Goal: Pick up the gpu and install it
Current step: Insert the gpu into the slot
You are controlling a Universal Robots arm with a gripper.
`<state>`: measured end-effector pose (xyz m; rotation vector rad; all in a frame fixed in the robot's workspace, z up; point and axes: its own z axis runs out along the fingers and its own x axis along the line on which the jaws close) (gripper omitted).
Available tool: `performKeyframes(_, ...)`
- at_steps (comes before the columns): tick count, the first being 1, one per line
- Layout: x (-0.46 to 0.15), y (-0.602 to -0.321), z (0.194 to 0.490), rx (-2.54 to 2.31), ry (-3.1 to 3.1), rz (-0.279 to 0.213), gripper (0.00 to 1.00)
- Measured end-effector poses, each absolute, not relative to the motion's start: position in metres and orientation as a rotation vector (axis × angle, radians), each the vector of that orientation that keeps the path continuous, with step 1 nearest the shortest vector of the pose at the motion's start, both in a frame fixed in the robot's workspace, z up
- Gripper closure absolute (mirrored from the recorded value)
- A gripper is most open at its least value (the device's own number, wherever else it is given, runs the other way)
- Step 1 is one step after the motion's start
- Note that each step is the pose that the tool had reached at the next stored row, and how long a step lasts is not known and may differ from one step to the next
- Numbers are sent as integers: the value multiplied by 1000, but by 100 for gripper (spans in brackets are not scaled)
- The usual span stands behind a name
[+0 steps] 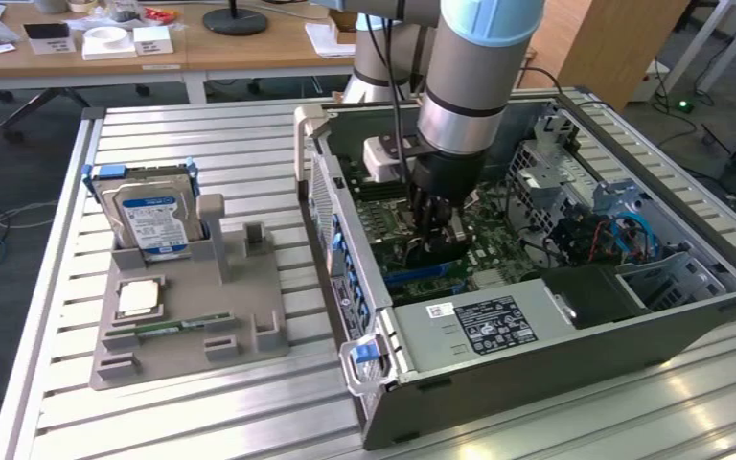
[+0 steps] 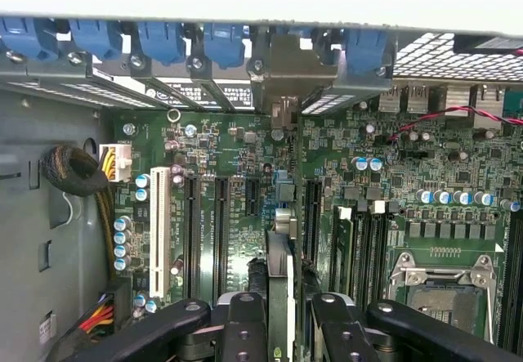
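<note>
Slotted aluminium table (image 1: pixel 215 414) supports an open grey computer case (image 1: pixel 535 356). Inside, the black gripper (image 2: pixel 282 305) clamps the thin green gpu card (image 2: pixel 279 264) edge-on over the green motherboard (image 2: pixel 237 174).

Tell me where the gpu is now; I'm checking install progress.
In the wrist view the gpu stands on edge in the gripper, inside the case over the motherboard slots, its bracket by the rear blue clips.
</note>
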<state>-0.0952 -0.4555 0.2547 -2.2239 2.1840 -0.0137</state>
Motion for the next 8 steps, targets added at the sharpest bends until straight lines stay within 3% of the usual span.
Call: performKeyframes(8,-96,-456,253,-2214,2174,-35,74)
